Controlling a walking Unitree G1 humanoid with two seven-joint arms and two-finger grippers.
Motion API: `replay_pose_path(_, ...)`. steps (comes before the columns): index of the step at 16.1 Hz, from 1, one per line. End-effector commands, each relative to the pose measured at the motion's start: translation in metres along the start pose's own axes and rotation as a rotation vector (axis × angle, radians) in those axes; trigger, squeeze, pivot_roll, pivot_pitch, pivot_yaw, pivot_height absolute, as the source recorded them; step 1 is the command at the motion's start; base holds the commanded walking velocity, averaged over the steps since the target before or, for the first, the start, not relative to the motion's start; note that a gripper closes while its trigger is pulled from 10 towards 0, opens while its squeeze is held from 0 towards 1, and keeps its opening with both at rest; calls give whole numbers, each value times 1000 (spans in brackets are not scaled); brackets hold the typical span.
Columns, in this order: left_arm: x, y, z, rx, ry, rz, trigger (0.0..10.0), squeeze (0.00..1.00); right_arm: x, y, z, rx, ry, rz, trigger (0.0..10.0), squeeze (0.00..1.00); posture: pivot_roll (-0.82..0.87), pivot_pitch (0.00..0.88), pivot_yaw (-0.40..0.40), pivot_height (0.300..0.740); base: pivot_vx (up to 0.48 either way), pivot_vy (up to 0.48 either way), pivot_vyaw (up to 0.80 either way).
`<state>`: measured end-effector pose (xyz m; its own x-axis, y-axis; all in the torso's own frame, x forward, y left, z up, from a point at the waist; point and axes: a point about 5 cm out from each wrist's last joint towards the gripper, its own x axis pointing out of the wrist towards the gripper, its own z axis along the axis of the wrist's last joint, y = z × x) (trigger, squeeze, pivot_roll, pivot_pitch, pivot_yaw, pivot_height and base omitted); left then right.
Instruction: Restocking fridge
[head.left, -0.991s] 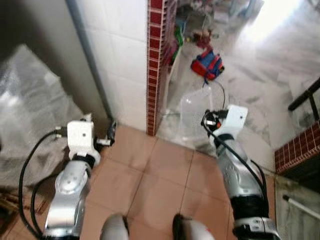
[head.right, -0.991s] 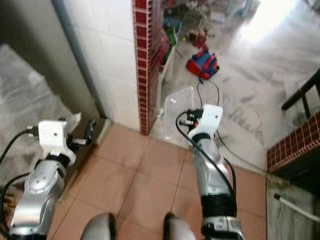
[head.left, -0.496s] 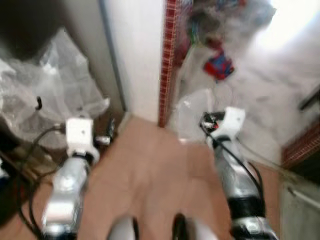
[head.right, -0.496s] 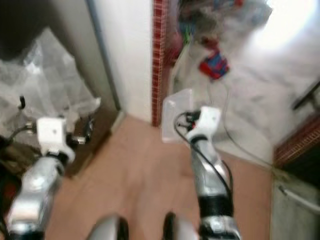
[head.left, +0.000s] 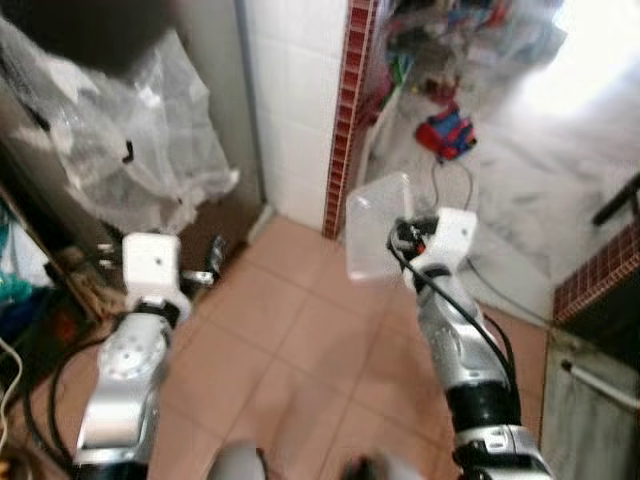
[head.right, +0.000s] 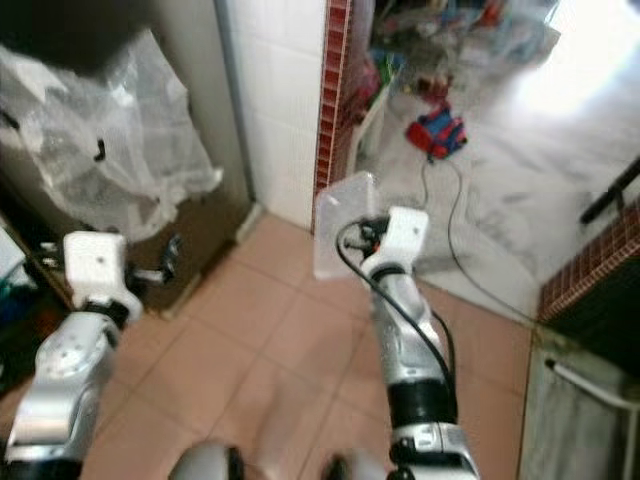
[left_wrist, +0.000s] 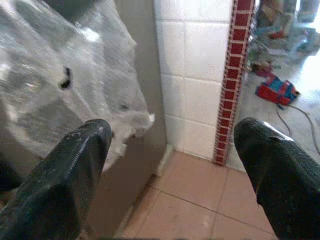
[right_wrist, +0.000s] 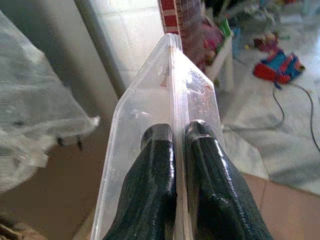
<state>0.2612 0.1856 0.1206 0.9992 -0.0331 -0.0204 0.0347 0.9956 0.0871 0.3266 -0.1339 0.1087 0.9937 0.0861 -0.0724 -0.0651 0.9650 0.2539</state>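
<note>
We log: right hand (right_wrist: 175, 145) pinching a flat, clear, rigid plastic container (right_wrist: 165, 100) edge-on; left hand (left_wrist: 170, 165) spread wide, holding nothing.

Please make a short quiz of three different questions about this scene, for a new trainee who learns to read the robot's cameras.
1. True or false: the right gripper is shut on the rim of a clear plastic container.
2. The left gripper is: A) shut on a bottle, B) open and holding nothing, C) shut on a cable.
3. Fill in: the red and blue bag lies on the ____ marble floor, beyond the red brick edging of the white tiled wall.

Key: 1 true; 2 B; 3 pale.
</note>
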Motion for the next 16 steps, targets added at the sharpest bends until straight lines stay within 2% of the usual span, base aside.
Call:
replay_pose_path(1, 0, -3, 2, -9, -2, -15, 10000, 0, 1, -3, 1, -7, 0, -5, 10000, 0, 133, 73, -9, 740, 0, 480, -738)
replay_pose_path(5, -1, -7, 11, 47, -35, -44, 10000, 0, 7, 5, 13, -8, -36, 11, 10000, 0, 121, 118, -7, 740, 0, 480, -756)
replay_pose_path(9, 1, -12, 11, 51, -36, -53, 10000, 0, 8, 12, 14, -15, -40, 39, 10000, 0, 112, 115, -12, 740, 0, 480, -787)
replay_pose_path(10, 2, -12, 11, 44, -36, -50, 10000, 0, 8, 10, 15, -12, -45, 35, 10000, 0, 113, 115, -12, 740, 0, 480, -663)
replay_pose_path(14, -3, -5, 4, 25, -16, -10, 10000, 0, -2, -13, 10, -49, -40, 4, 10000, 0, 105, 96, -13, 740, 0, 480, 0)
replay_pose_path(16, -6, -6, -2, 16, -5, 2, 10000, 0, -7, -23, 3, -66, -5, -30, 10000, 0, 93, 81, -15, 740, 0, 480, 0)
